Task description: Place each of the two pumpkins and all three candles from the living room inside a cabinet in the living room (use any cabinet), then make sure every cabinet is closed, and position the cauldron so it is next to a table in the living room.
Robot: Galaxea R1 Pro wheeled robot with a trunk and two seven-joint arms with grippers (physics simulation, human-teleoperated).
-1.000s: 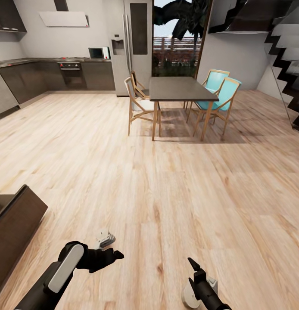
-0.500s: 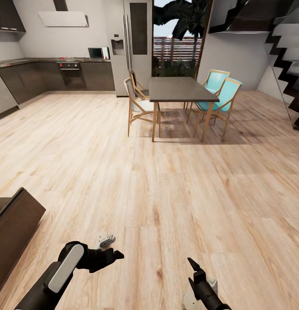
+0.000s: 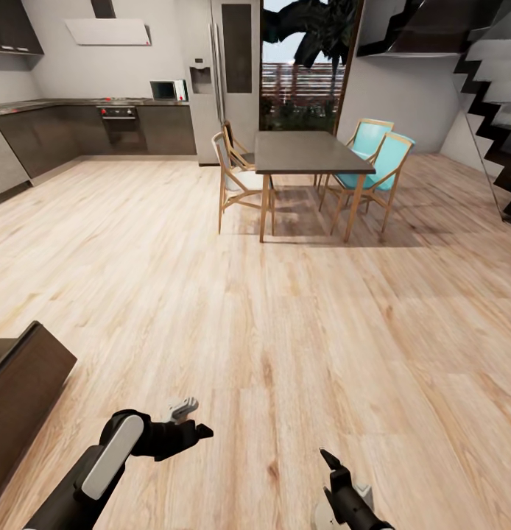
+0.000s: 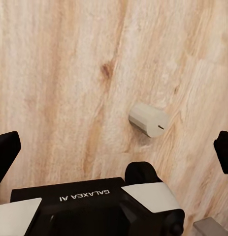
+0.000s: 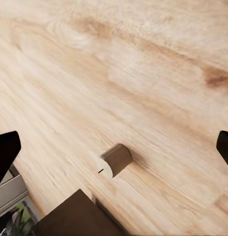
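Note:
Over the wood floor hangs my left gripper (image 4: 116,150), open, with a cream candle (image 4: 149,119) standing upright on the boards beyond the gap between its fingers. My right gripper (image 5: 116,147) is open too. Under it lies a shaded candle (image 5: 114,161), close to a corner of the dark-brown cabinet (image 5: 77,216). In the head view the left gripper (image 3: 196,434) is at the lower left, beside the cabinet (image 3: 27,383). The right gripper (image 3: 330,467) is at the bottom edge. Neither gripper holds anything.
A dark-topped dining table (image 3: 311,151) with wooden and teal chairs (image 3: 373,158) stands ahead. The kitchen counter (image 3: 79,125) and fridge (image 3: 226,73) line the far wall. A staircase (image 3: 498,96) rises at the right. Open wood floor (image 3: 285,316) lies between.
The cabinet corner has slid slightly down and left in the head view as the camera crept. My right gripper has sunk a little toward the bottom edge. The left gripper barely shifted.

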